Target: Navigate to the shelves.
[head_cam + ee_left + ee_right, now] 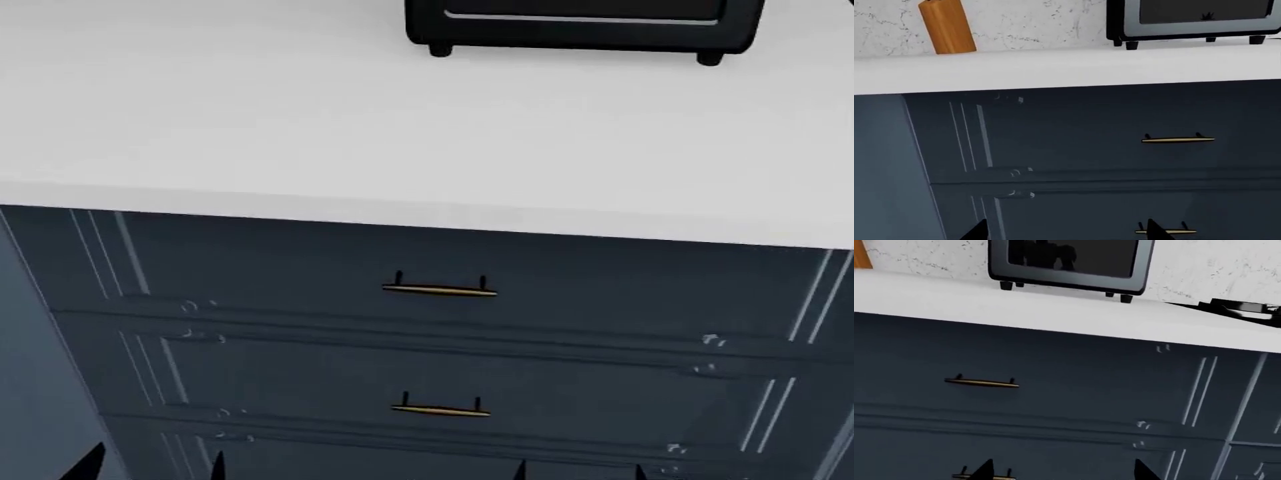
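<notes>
The shelves are out of view in every frame. I face a dark navy drawer cabinet (441, 340) at close range. Only the black tips of my left gripper (1066, 233) show in the left wrist view, far apart with nothing between them, so it is open. My right gripper (1064, 472) is likewise open and empty, pointing at the drawer fronts. In the head view both pairs of tips poke up at the lower edge: left gripper (151, 469), right gripper (579, 473).
A white countertop (334, 130) tops the cabinet. A black toaster oven (581, 22) stands at its back, an orange wooden block (947, 26) further left against the speckled wall. Brass drawer handles (439, 290) protrude. A black cooktop edge (1244, 307) lies to the right.
</notes>
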`<state>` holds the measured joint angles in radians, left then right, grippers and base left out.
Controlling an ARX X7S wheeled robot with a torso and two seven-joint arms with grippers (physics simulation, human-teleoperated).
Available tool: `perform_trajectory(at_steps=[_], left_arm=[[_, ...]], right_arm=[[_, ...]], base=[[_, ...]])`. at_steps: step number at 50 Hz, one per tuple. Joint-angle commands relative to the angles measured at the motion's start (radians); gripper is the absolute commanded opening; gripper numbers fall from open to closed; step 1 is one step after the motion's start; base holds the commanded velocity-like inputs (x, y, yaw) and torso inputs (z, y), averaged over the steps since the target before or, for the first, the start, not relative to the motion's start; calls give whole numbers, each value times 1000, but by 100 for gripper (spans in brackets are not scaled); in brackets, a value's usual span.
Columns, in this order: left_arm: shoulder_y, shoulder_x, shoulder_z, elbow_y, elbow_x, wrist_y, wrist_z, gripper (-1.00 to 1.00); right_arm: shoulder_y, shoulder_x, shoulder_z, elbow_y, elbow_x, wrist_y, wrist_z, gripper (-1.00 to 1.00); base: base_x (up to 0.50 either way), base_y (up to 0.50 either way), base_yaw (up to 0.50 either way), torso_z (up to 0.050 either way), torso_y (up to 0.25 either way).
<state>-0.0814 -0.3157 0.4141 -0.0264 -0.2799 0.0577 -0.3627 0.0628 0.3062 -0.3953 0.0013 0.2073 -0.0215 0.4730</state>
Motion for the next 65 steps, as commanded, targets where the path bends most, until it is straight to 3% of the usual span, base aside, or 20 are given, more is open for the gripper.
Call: perform_trajectory(at_steps=[1,65], left_arm=[[-1,-1,3,-3,-2,3,-1,100],[0,-14,19,14,-8,-5,-17,100]], right_arm=[[4,1,-4,1,-10,18,16,100],[9,8,-13,-2,8,45,36,100]], base=[[0,0,0,0,0],[-485,18,0,0,0]])
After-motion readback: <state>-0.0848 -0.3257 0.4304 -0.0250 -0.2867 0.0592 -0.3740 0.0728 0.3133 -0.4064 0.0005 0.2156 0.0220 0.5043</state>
